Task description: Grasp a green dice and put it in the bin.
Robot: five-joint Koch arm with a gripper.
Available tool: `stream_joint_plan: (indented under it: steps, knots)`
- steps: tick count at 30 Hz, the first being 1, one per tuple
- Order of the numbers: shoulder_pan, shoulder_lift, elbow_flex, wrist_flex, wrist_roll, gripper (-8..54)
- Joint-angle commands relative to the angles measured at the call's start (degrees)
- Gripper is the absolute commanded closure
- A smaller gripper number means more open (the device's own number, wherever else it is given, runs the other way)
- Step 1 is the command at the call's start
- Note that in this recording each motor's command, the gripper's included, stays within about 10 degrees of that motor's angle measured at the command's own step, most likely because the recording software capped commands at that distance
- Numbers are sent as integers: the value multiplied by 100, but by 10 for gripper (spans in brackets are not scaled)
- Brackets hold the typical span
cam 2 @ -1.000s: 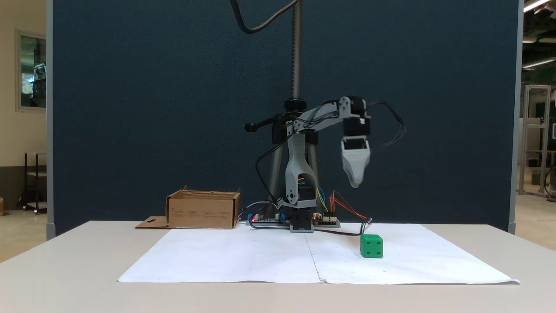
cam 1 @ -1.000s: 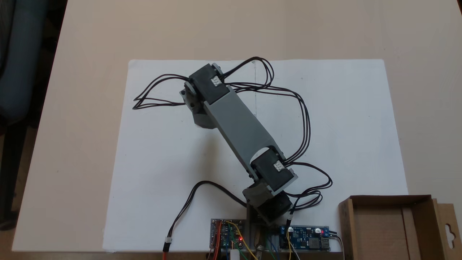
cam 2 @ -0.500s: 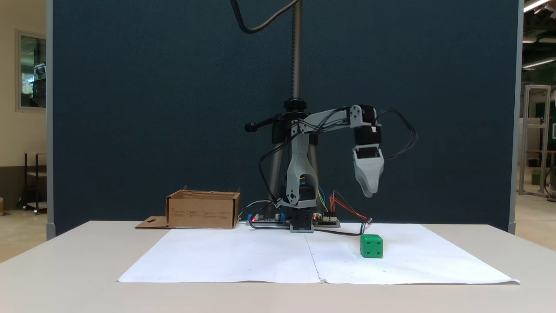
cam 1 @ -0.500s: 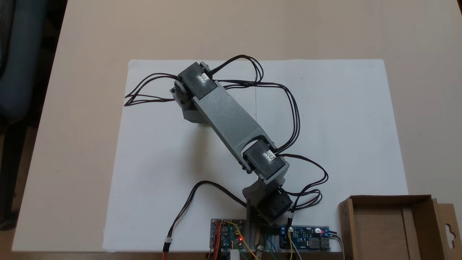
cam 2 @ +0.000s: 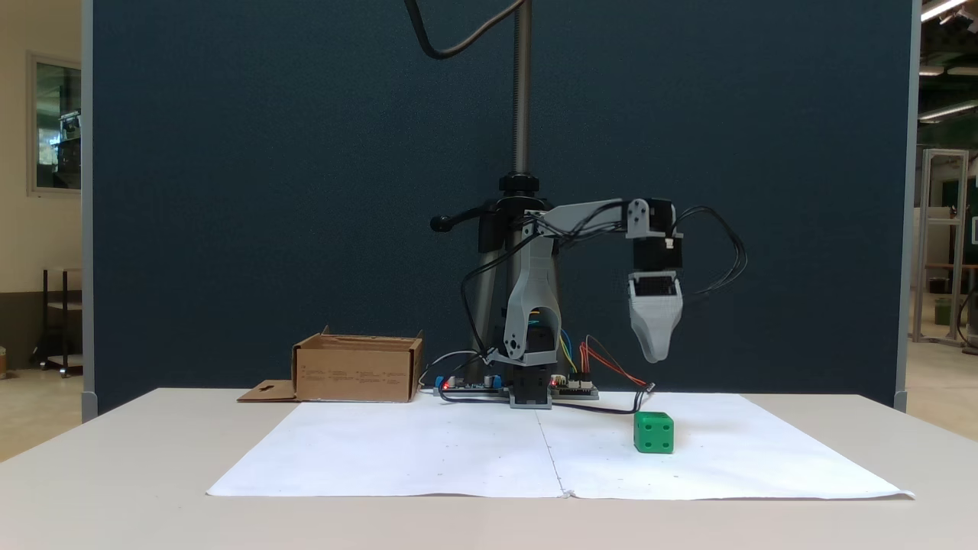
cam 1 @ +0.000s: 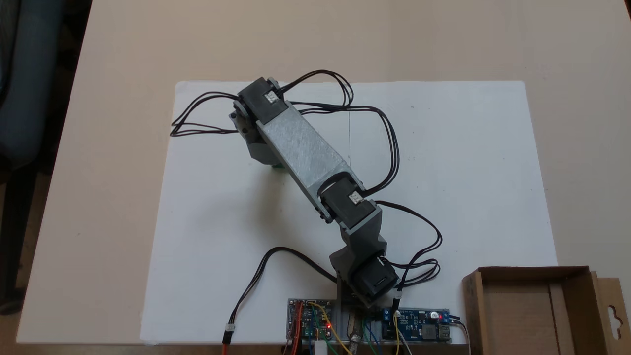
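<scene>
Your gripper [cam 2: 654, 353] hangs above the green dice [cam 2: 653, 432], its jaw state impossible to tell. Nothing is grasped: the dice sits on the paper sheet [cam 2: 458, 451], the bin [cam 2: 357, 368] near the opposite back corner.

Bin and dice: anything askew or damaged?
Nothing stands out. The shallow brown cardboard bin sits upright, and the small green plastic dice lies flat on the white paper sheet, below the grey gripper.

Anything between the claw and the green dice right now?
Nothing visible. The claw hangs above the green dice, tip pointing down, with open air between them. The dice sits alone on the white paper; the black cable lies behind it.
</scene>
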Motion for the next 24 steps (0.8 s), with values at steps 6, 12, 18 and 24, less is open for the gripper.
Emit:
stream_joint_plan:
  steps: [6,12,18,24]
  knots:
    - [185,18,-158,-44,501,21]
    - [185,-70,-149,-79,510,21]
    - [167,-229,-149,-97,510,21]
    - [158,-229,-149,-141,510,21]
